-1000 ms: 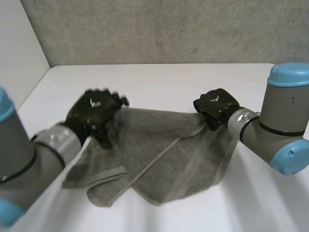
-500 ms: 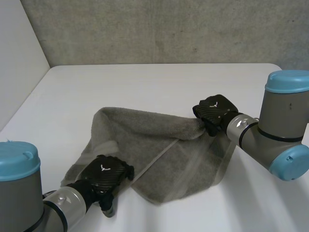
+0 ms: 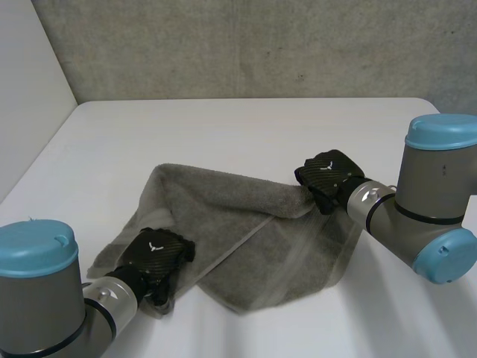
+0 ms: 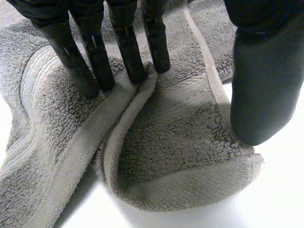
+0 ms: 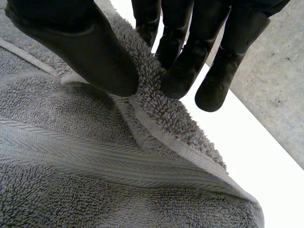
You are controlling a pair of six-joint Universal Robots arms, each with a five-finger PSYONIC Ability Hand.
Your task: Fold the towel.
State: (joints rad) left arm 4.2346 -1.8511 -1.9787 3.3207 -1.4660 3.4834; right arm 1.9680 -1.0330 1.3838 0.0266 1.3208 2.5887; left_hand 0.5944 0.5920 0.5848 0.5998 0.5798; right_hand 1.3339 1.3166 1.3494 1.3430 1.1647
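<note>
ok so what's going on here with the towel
A two-armed robot is folding a grey towel that lies rumpled and partly doubled over on the white table. Its right hand pinches the towel's far right edge between thumb and fingers. Its left hand is down on the near left corner, with straight fingers and thumb resting on the cloth and nothing gripped yet.

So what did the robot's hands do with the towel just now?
The left hand swung from the far left corner of the towel back to its near left corner, where straight fingers now press down. The right hand stayed pinching the far right corner.
</note>
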